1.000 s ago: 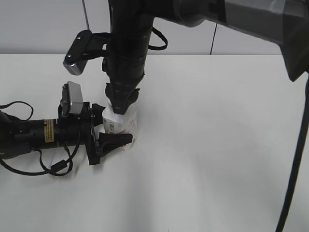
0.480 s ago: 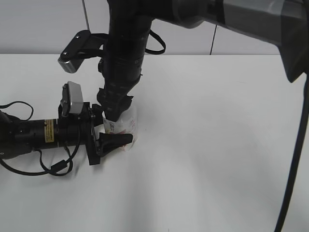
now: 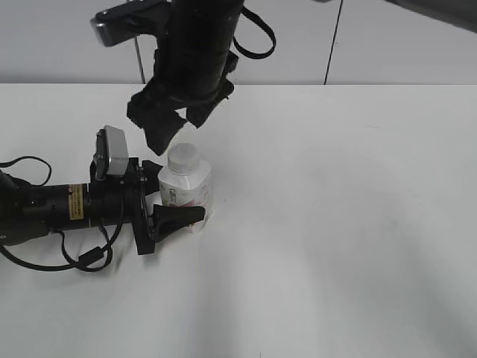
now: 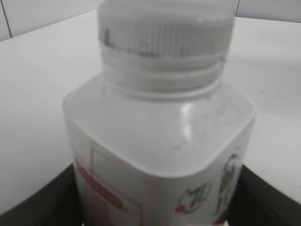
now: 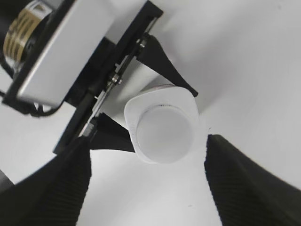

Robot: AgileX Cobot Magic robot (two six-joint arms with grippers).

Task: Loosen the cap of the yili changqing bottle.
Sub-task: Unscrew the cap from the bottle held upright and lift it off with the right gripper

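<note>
The yili changqing bottle (image 3: 186, 190) stands upright on the white table, white with a pink-and-red label. Its white cap (image 3: 183, 156) sits on the neck. My left gripper (image 3: 170, 201) lies low from the left and is shut on the bottle's body; in the left wrist view the bottle (image 4: 160, 155) and cap (image 4: 164, 28) fill the frame between the dark fingers. My right gripper (image 3: 175, 130) hangs open and empty above the cap, clear of it. In the right wrist view the cap (image 5: 164, 133) lies below, between the spread fingers (image 5: 244, 183).
The white table (image 3: 335, 224) stretches to the right and front of the bottle. The left arm's body and cables (image 3: 45, 209) lie along the table's left side. A grey wall stands behind.
My right gripper was closed over the cap; it has let go, opened and risen well above the bottle. The cap is now uncovered. The left gripper and bottle have not moved.
</note>
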